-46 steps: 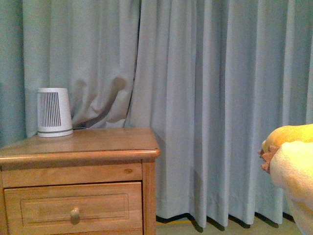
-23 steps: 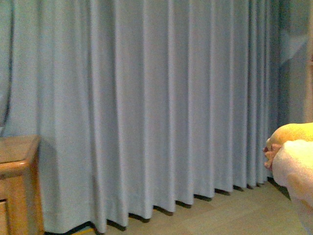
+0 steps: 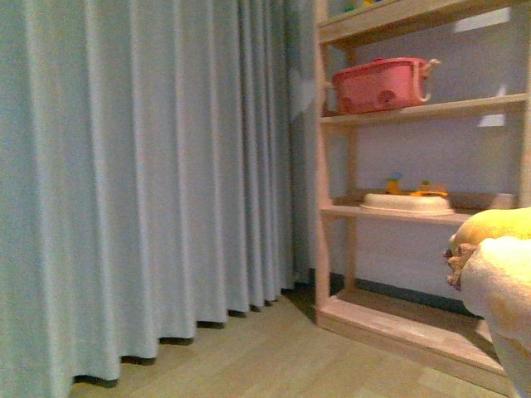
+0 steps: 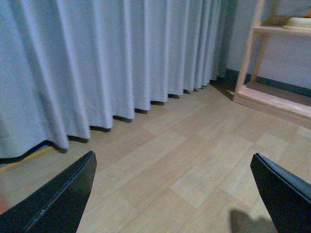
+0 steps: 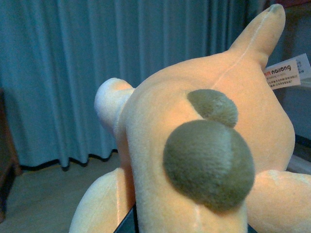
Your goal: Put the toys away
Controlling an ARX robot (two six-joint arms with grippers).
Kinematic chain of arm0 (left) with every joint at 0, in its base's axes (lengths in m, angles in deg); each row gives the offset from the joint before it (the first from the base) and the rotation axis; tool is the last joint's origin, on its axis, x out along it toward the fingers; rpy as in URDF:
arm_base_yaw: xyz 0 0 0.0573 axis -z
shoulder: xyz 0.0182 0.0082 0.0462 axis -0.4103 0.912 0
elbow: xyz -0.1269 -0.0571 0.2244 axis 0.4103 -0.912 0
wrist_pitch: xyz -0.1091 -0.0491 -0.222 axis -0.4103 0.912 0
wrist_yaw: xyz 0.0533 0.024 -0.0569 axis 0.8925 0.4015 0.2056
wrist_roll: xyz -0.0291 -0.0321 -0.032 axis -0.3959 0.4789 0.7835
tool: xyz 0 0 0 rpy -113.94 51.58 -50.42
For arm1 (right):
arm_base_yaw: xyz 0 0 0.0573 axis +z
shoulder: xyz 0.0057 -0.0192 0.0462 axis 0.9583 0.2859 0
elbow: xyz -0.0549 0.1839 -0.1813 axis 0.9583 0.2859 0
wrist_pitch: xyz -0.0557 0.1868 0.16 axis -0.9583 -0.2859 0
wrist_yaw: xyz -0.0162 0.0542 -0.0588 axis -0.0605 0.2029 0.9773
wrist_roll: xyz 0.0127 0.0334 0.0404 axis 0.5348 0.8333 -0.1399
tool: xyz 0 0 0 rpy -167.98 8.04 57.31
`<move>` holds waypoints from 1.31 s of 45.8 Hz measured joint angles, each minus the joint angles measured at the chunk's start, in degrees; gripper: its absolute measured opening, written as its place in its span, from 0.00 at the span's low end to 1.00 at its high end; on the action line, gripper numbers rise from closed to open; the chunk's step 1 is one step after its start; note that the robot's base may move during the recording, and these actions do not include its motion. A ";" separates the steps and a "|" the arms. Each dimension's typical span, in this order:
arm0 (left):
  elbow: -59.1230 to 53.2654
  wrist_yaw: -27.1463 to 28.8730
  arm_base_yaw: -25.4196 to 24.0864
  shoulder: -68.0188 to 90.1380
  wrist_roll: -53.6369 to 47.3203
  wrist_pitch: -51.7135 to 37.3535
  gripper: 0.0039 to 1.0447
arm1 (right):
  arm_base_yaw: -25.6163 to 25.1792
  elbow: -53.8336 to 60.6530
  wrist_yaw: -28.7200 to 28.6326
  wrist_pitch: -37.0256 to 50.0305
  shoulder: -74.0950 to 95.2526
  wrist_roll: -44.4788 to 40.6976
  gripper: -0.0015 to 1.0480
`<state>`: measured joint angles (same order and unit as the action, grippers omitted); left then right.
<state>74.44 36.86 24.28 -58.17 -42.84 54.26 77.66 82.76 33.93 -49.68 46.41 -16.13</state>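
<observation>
An orange-yellow plush animal (image 5: 204, 145) with brown round patches and a white label fills the right wrist view, and my right gripper (image 5: 189, 225) is shut on it, its fingers almost wholly hidden under the plush. The same plush animal (image 3: 502, 286) shows at the right edge of the front view, held off the floor. My left gripper (image 4: 177, 194) is open above the bare wood floor, both black fingertips (image 4: 58, 199) wide apart with nothing between them.
A wooden shelf unit (image 3: 398, 215) stands at the right, with a pink basket (image 3: 380, 84) on an upper shelf and a white tray (image 3: 406, 202) with small toys below it. Pale blue curtains (image 3: 141, 182) hang to the floor on the left. Wood-look floor (image 4: 194, 160) lies below.
The front view has swung to the right: the wooden nightstand and white heater have left the frame and the shelf unit has come in. The plush stays at the right edge.
</observation>
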 joint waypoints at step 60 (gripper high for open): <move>0.00 -0.04 0.00 0.00 -0.02 0.00 0.94 | 0.00 0.00 -0.09 0.00 -0.04 0.00 0.08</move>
<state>74.44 36.82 24.28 -58.17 -42.86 54.26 77.66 82.76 33.85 -49.68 46.37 -16.13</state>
